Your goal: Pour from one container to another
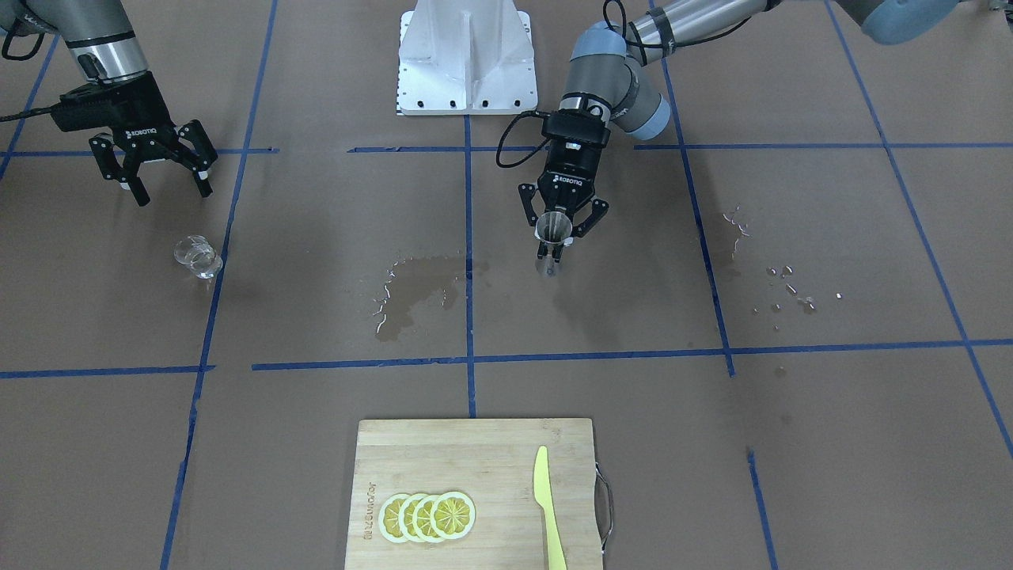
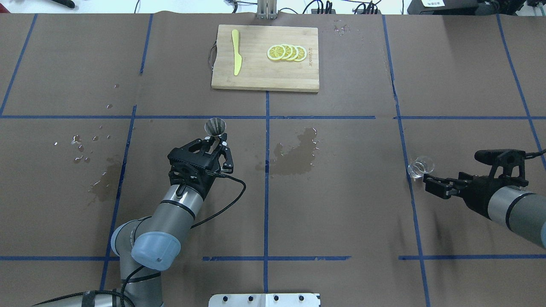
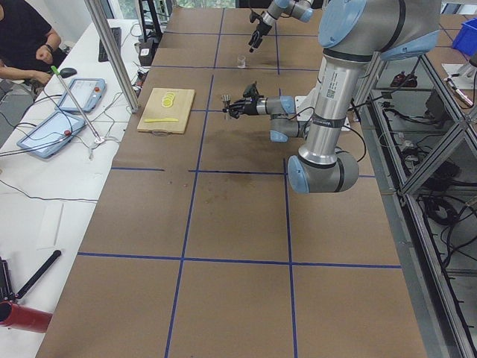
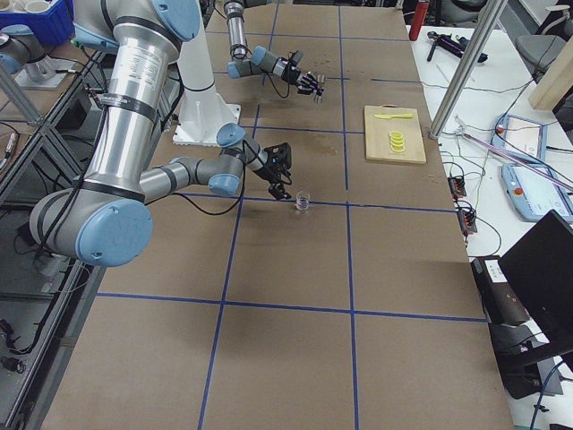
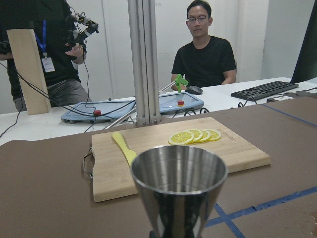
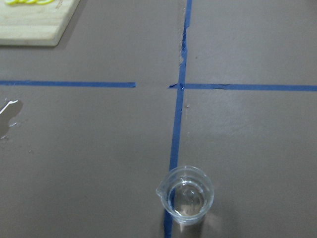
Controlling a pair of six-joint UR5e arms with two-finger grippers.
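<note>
A steel cone-shaped measuring cup (image 1: 553, 229) is held upright above the table in my left gripper (image 1: 552, 253), which is shut on its lower stem. From above the cup (image 2: 215, 126) shows just ahead of the gripper (image 2: 216, 139), and its open mouth shows in the lower middle of the left wrist view (image 5: 178, 191). A small clear glass beaker (image 1: 198, 257) stands on a blue tape line, with a little liquid in it (image 6: 189, 194). My right gripper (image 1: 174, 192) hovers open just behind the beaker (image 2: 421, 166), with nothing between its fingers.
A wooden cutting board (image 1: 443, 459) holds lemon slices (image 1: 428, 516) and a yellow knife (image 1: 548, 507) on the far side from the robot. A wet puddle (image 1: 415, 293) and scattered droplets (image 1: 783, 285) lie on the brown cover. The white arm mount (image 1: 467, 59) stands at the robot's base.
</note>
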